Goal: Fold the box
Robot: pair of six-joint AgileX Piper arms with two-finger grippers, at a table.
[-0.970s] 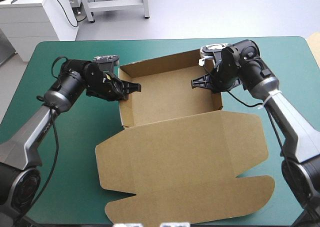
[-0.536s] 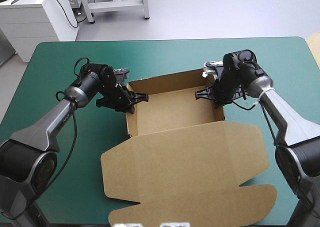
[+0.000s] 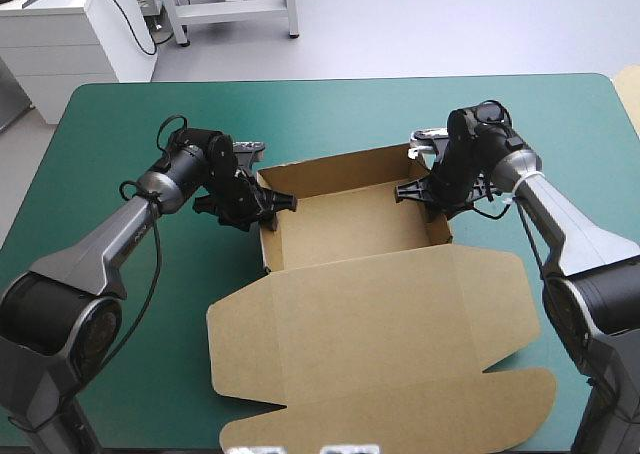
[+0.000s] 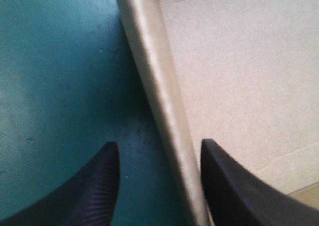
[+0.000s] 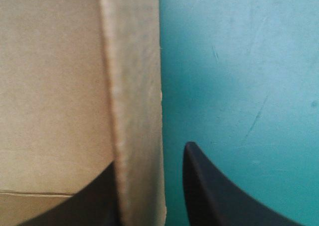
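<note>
Left gripper [image 3: 275, 212] is open, astride the box's [image 3: 345, 224] left wall [image 4: 159, 101], one finger inside, one outside. Right gripper [image 3: 415, 196] is likewise astride the right wall [image 5: 134, 86], seemingly not quite pinching. I judge both are there to steady the raised walls. Box sits mid-cover [image 3: 120, 124], lid [image 3: 370, 344] flat on its near side.

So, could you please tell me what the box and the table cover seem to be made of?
The box: brown cardboard, matte and uncoated by the look; creased fold lines and cut flap edges show. The teal-green cover: probably a smooth rubber or vinyl mat, with faint scuffs and a soft sheen; I cannot tell which.
</note>
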